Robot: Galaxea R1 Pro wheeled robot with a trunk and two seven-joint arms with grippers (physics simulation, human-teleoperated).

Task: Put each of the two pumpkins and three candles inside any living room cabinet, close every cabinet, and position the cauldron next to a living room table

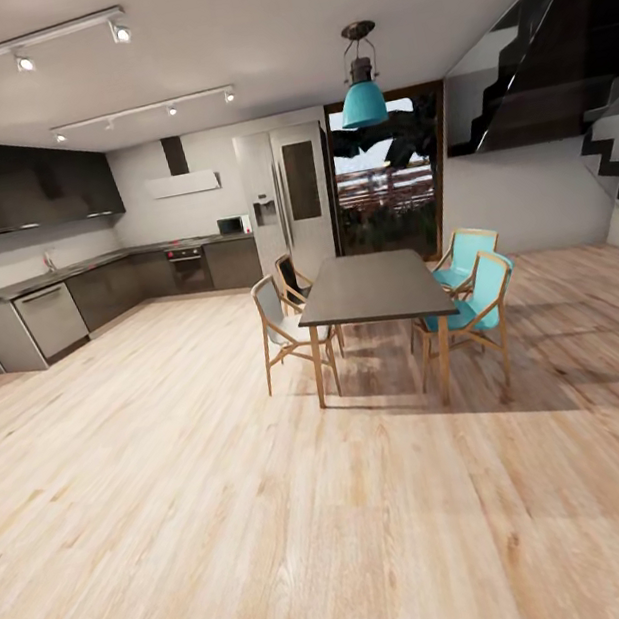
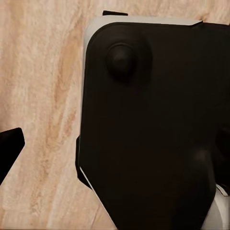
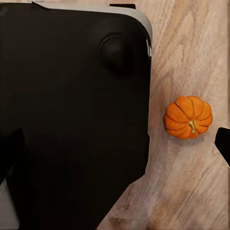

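Observation:
One bright orange ribbed pumpkin with a short stem lies on the wooden floor in the right wrist view, just beside my black base. My right gripper hangs above the base, open and holding nothing, and one dark fingertip shows close to the pumpkin. My left gripper is open too, above the other side of the base, with a fingertip over bare floor. The candles, cabinet, cauldron and the low table are out of view.
Ahead in the head view stands a tall dark dining table with several chairs around it. Kitchen counters line the back left. A staircase rises at the right. Open wood floor stretches in front of me.

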